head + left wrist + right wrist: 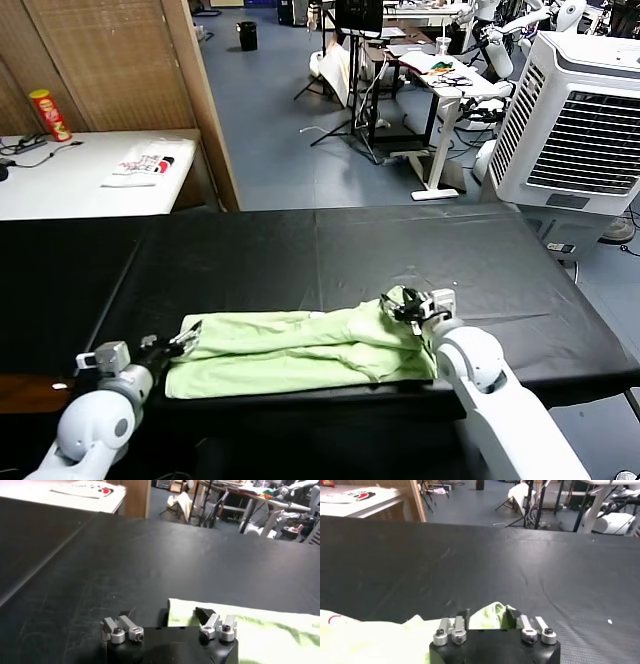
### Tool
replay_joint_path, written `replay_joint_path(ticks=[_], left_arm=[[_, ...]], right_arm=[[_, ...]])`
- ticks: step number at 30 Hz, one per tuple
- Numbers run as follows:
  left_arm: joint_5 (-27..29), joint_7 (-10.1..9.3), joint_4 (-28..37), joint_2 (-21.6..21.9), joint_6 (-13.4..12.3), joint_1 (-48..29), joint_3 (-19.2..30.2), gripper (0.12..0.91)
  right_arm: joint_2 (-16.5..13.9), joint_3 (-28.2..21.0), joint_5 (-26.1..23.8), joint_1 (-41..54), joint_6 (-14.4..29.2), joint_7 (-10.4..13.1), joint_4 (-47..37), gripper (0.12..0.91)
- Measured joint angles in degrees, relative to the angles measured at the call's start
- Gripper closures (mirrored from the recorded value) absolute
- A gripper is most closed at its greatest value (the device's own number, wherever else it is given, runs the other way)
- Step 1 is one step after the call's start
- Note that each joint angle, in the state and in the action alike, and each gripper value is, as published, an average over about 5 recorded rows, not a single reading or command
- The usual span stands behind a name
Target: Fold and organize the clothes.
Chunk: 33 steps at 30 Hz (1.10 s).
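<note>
The clothes are one pale green shirt (290,352), folded into a long band across the near part of the black table (330,250). My left gripper (183,340) sits at the shirt's left end. In the left wrist view its fingers stand apart (165,614), and the shirt's edge (260,625) reaches in between them and touches only one finger. At the shirt's right end my right gripper (408,305) is closing on a raised bunch of green cloth (487,617), not yet pinched between both fingers.
A white table (60,185) at the back left carries a white printed item (140,165) and a red can (48,113). A wooden partition (205,100) rises behind the black table. A white air cooler (580,120) stands at the far right.
</note>
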Motion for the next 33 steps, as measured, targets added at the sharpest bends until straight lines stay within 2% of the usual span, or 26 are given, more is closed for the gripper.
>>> replay_joint_path(ticks=[2,4,7,9,13,20,23,25,30,33], left_arm=[[-0.1,0.44,0.2,-0.2,-0.4,-0.2,0.2,0.614],[0.6,0.73,0.6,-0.6,-1.1,-0.5,0.4,0.731],[3.3,0.77,1.3,-1.2,-2.6,-1.0,0.9,0.864],[5.3,0.56,1.9,-1.7,-3.5,-1.5,1.1,0.896],[7.2,-0.13,2.8,-2.2,-4.1,-2.5,1.3,0.899],[8.7,-0.17,3.6,-2.4,-3.9,-3.2,1.3,0.899],[8.8,-0.07,3.6,-2.4,-3.9,-3.5,1.3,0.856],[8.7,-0.07,3.6,-2.3,-3.8,-3.7,1.2,0.772],[8.2,-0.07,2.7,-1.8,-3.8,-3.4,0.3,0.487],[7.9,-0.08,1.8,-1.8,-3.8,-2.8,-0.5,0.334]], right_arm=[[0.2,0.1,-0.4,-0.3,0.7,0.1,-0.1,0.728],[0.5,0.3,-0.7,-0.7,1.5,0.3,-0.3,0.772],[1.1,0.5,-1.7,-1.2,3.3,0.9,-0.6,0.812],[1.5,0.7,-2.3,-1.4,4.5,1.3,-1.0,0.84],[2.2,1.1,-3.0,-1.7,5.7,1.7,-1.6,0.88],[2.7,1.5,-3.2,-2.2,6.9,0.8,-1.8,0.886],[2.5,1.9,-3.1,-2.6,7.1,0.0,-1.1,0.819],[2.1,2.3,-3.1,-3.1,7.1,-0.4,-0.3,0.725],[0.7,3.3,-3.0,-5.0,7.1,-1.0,2.9,0.44],[-0.2,4.0,-3.0,-6.6,7.1,-1.3,5.4,0.299]])
